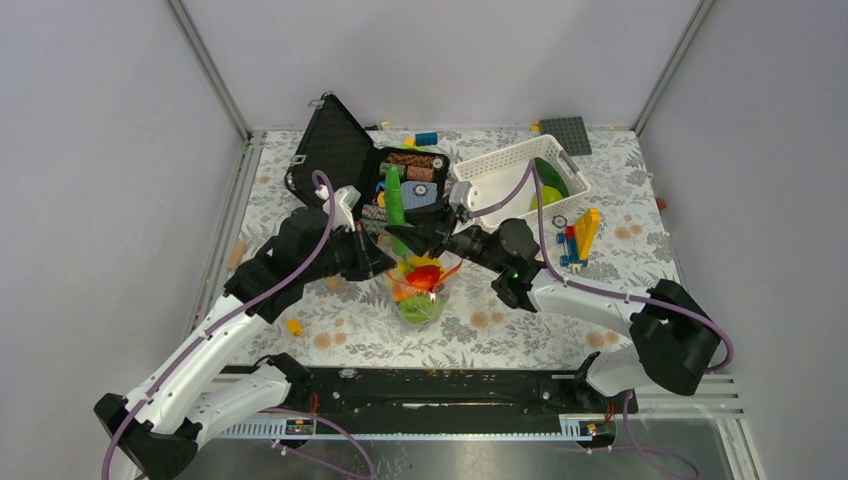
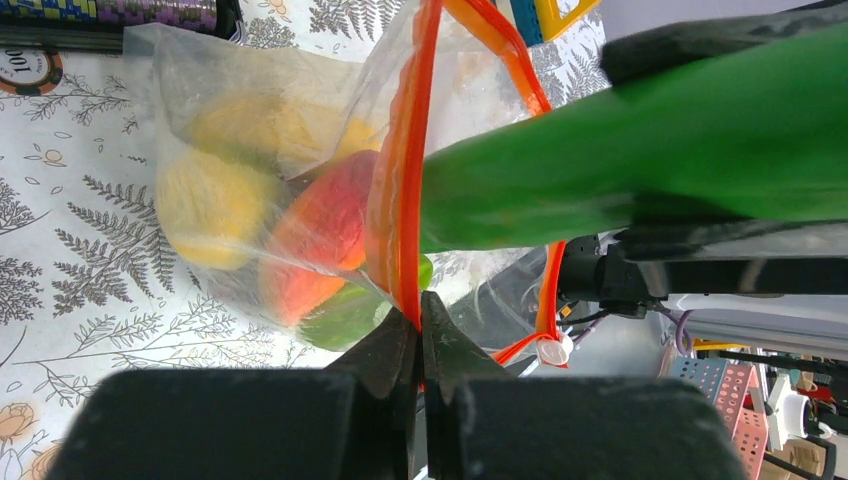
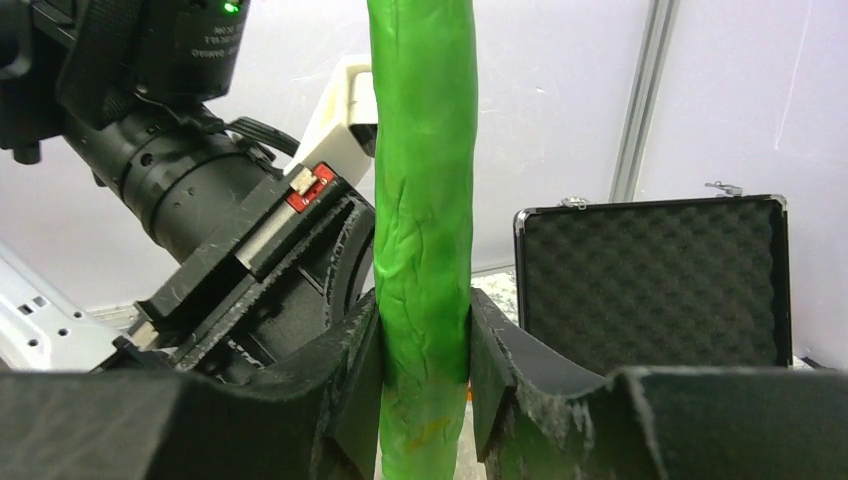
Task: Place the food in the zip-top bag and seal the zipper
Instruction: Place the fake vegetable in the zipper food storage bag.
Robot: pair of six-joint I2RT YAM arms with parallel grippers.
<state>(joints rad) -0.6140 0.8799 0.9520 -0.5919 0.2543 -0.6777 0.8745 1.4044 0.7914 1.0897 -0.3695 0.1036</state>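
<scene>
Left gripper [image 2: 420, 310] is clamped narrow on the zipper [image 2: 405, 200], pinching the near lip of the zip-top bag [image 2: 200, 120] and holding the mouth open. The far lip bows away, and a small white slider [image 2: 550, 350] sits at its end.

Right gripper [image 3: 425, 340] is closed around the green cucumber [image 3: 425, 200], with both fingers pressed on its sides near the lower end. From the top camera the cucumber [image 1: 396, 195] stands close to upright above the bag [image 1: 420, 305]. In the left wrist view its tip [image 2: 450, 210] sits between the two red-orange strips, right at the mouth, with most of its length outside.

Already in the bag:
- yellow pieces [image 2: 205, 205]
- red-orange mango [image 2: 320, 220]
- a green piece [image 2: 345, 315] at the bottom

The bag sits mid-bench [image 1: 560, 320], between the two arms.

Elsewhere on the bench:
- The black case [image 1: 340, 150] is open behind the bag, with its lid up.
- The white basket [image 1: 500, 165] is to its right, with green and yellow items [image 1: 548, 185] inside.
- Toy bricks [image 1: 580, 235] are right of the basket.
- One small yellow piece [image 1: 293, 326] lies on the bench, left of the bag and well apart from it.
</scene>
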